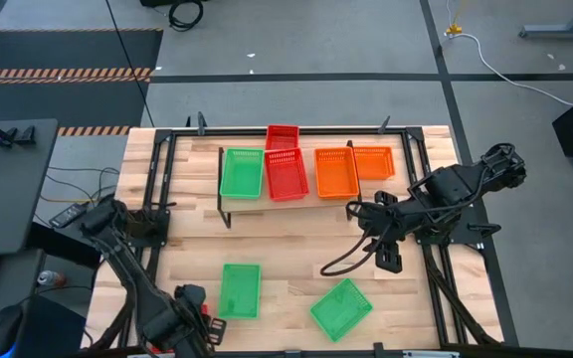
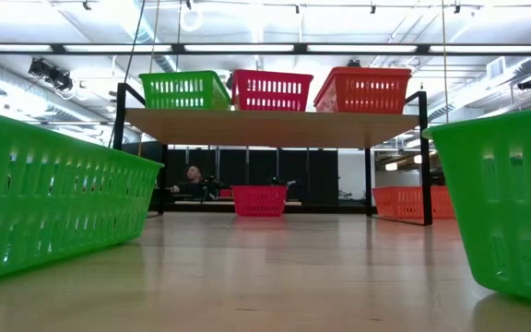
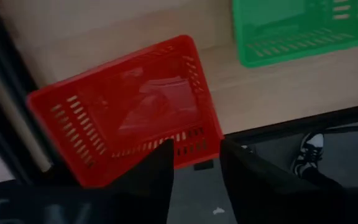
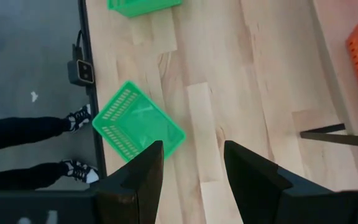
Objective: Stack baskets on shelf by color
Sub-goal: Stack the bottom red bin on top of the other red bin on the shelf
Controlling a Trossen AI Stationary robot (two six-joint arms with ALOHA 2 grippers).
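Right tool point(image 1: 391, 261) hung over the worktop point(image 1: 286, 254) with its fingers spread and nothing between them, just near of the shelf point(image 1: 301, 194), where one green, one red and one orange basket point(image 1: 335, 172) stood in a row. Two green baskets lay loose on the near side, one square point(image 1: 239, 290), one skewed point(image 1: 341, 307). I judged a red pickup was next, calling for the left tool to reach down to the basket's rim. Left tool point(image 3: 194, 177) hovered open over a red basket point(image 3: 129, 109), gripping nothing.
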